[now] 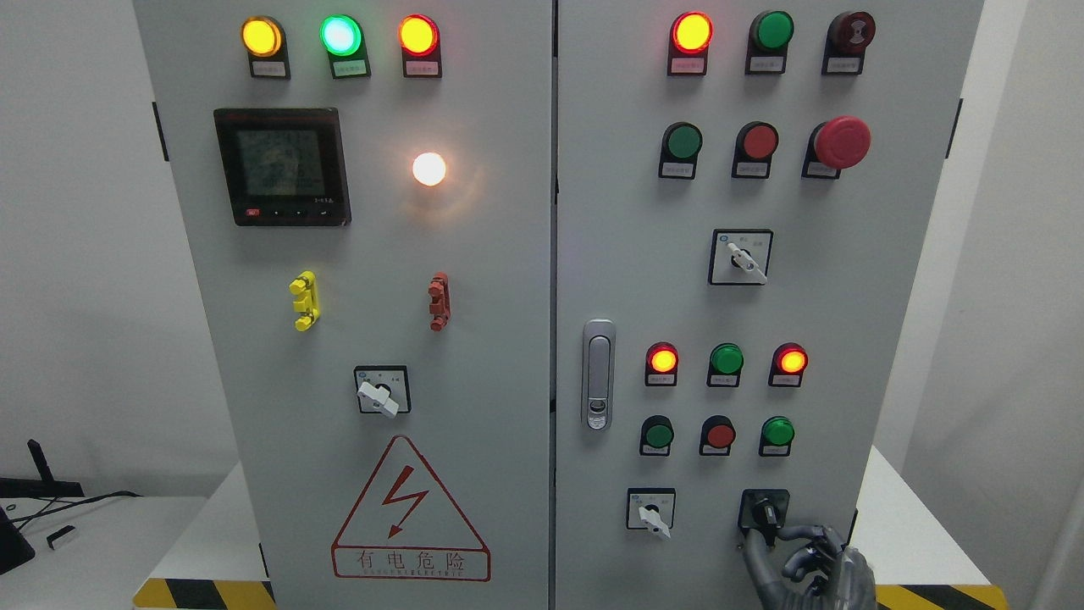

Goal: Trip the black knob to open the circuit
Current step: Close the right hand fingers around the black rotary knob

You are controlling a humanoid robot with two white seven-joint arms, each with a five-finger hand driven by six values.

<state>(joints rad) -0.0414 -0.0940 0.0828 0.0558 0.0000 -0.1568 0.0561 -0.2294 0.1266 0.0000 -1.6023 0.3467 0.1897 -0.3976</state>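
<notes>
The black knob point(765, 511) sits in a black square plate at the bottom right of the grey cabinet's right door point(627, 220), its handle pointing down and slightly right. My right hand point(766, 536) rises from the bottom edge just below it. The thumb point(750, 555) reaches up on the knob's left, and the index finger point(796, 533) curls in from the right, so both pinch the handle's lower end. The other fingers are curled beneath. My left arm does not show.
A white-handled selector point(652, 513) sits left of the knob, with rows of lit and unlit lamps and buttons point(726, 359) above. A door latch point(599, 373) is at the door's left edge. The cabinet stands on a white table with hazard striping point(931, 596).
</notes>
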